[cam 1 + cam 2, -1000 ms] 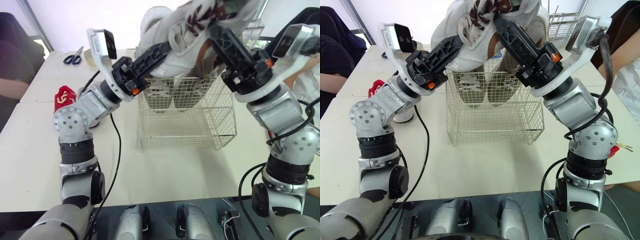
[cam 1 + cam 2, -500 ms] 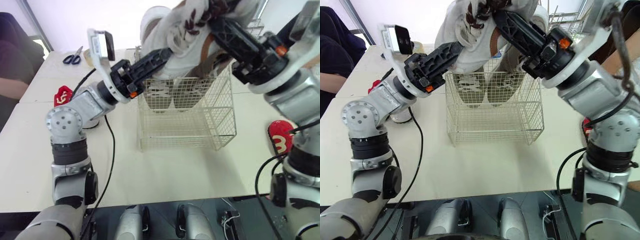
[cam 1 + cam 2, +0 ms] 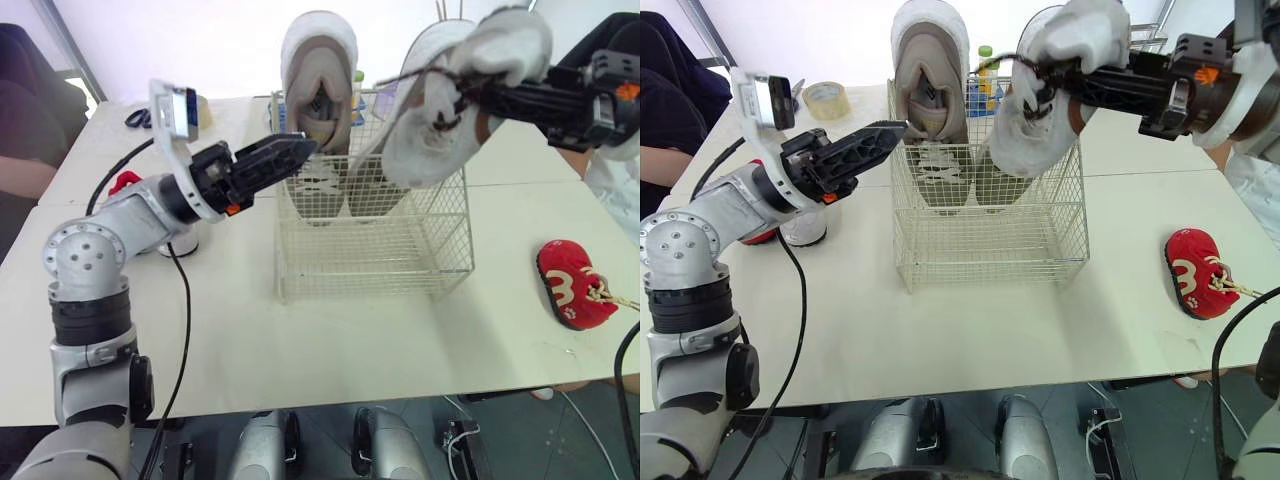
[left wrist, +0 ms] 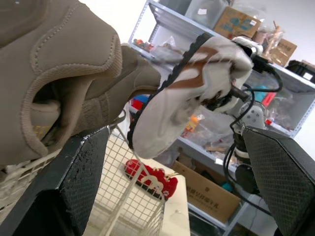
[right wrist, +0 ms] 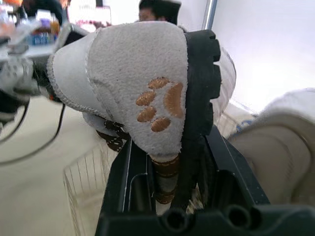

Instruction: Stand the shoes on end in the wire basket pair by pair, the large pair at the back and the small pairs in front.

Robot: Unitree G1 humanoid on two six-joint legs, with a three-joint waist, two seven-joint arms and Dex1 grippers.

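The right gripper (image 3: 490,97) clamps a cream suede shoe with a brown paw print (image 3: 440,130) over the right half of the white wire basket (image 3: 360,275), its long axis slanting 1 to 7 o'clock. The bare front row lies at 6 o'clock beneath, ahead of the tall beige shoe (image 3: 318,50) standing behind. The left gripper (image 3: 300,152), spread wide, points in from 9 o'clock.

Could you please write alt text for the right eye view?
The right gripper holds a white shoe tilted over the back right of a wire basket, beside a large beige shoe standing on end inside. The open left gripper points at that shoe; a small red shoe lies on the table.
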